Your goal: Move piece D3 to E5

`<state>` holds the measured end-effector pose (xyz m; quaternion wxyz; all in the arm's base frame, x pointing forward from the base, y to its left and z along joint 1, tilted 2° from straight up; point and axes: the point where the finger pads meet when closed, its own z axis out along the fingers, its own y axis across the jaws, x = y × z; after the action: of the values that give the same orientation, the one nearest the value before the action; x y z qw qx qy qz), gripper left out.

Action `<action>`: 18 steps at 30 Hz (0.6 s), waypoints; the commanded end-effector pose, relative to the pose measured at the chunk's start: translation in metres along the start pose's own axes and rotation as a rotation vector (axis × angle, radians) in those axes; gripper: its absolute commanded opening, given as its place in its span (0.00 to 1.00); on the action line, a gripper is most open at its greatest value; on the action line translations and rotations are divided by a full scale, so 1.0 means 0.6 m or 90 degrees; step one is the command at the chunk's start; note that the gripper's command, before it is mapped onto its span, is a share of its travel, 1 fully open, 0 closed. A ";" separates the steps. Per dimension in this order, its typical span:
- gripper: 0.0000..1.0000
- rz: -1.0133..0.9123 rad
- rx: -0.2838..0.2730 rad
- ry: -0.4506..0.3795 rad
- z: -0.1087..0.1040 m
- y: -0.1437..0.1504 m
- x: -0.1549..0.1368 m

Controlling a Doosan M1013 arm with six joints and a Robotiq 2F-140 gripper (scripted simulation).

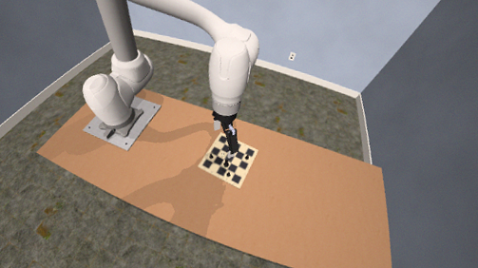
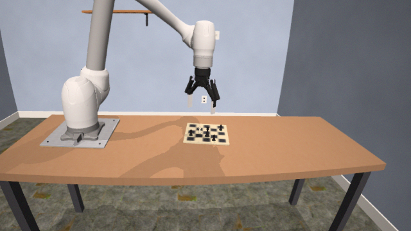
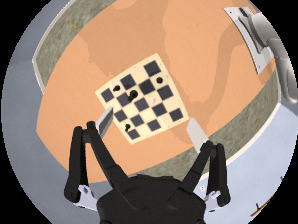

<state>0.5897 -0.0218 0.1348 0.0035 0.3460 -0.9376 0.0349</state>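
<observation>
Light: bright, even | Shadows: soft arm shadow across table (image 2: 289,151) | Wrist view: fisheye, circular black vignette
</observation>
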 end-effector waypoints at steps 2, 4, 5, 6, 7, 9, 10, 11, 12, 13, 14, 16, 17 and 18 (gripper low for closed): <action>1.00 -0.177 -0.007 -0.011 0.010 0.000 0.000; 1.00 -0.273 -0.006 -0.013 0.010 0.000 0.000; 1.00 -0.299 -0.007 -0.013 0.011 0.000 0.000; 1.00 -0.327 -0.007 -0.015 0.011 0.000 0.000; 1.00 -0.358 -0.009 -0.017 0.011 0.000 0.000; 0.20 -0.421 -0.013 -0.023 0.011 0.000 0.000; 0.20 -0.441 -0.015 -0.026 0.011 0.000 0.000; 0.20 -0.441 -0.015 -0.026 0.011 0.000 0.000; 0.20 -0.441 -0.015 -0.026 0.011 0.000 0.000; 0.20 -0.441 -0.015 -0.026 0.011 0.000 0.000; 0.20 -0.441 -0.015 -0.026 0.011 0.000 0.000; 0.20 -0.441 -0.015 -0.026 0.011 0.000 0.000; 0.20 -0.441 -0.015 -0.026 0.011 0.000 0.000; 0.20 -0.441 -0.015 -0.026 0.011 0.000 0.000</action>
<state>0.5898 -0.0218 0.1283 0.0016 0.6425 -0.7661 0.0160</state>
